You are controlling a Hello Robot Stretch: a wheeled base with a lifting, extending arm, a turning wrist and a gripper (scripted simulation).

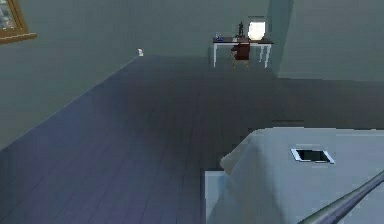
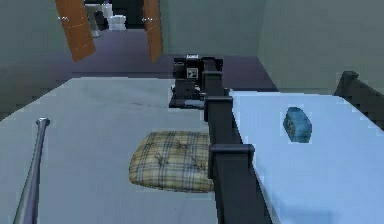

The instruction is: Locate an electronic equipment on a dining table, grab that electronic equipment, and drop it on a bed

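A small flat device with a dark screen and a pale rim [image 1: 312, 155] lies on the white bed [image 1: 270, 175] at the forward view's lower right. In the arm side view the dark arm [image 2: 228, 150] rises from the bottom edge over the bed's grey sheet [image 2: 100, 110]. Its gripper [image 2: 180, 96] shows far out, near the bed's far edge. I can make out its far end, but I cannot tell whether it holds anything.
A checked pillow [image 2: 175, 160], a baseball bat [image 2: 35, 170] and a small blue-grey thing [image 2: 296, 123] on a pale blue cover lie on the bed. An orange door [image 2: 75, 30] stands beyond. Dark floor [image 1: 130, 130] runs to a white desk [image 1: 240, 45] with a lamp [image 1: 257, 28].
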